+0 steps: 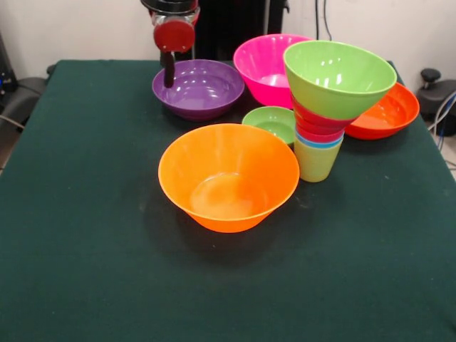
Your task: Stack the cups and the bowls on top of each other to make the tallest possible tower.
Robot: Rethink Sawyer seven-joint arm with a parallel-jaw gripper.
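Observation:
The tower [320, 135] stands right of centre: a yellow-green cup [315, 162] lowest, a blue cup's rim [318, 143] above it, red pieces [317, 122] nested on that, and a lime green bowl [339, 77] on top, tilted a little. My gripper [168, 77] hangs at the top, its tip over the left part of the purple bowl [203, 91]. I cannot tell whether it grips the rim. A big orange bowl [228, 178] sits in the middle, upright and empty.
A pink bowl [260, 68] stands behind the tower, a red-orange bowl [388, 112] at its right, and a small green bowl [271, 122] between the orange bowl and the tower. The dark green cloth [85, 235] covers the table.

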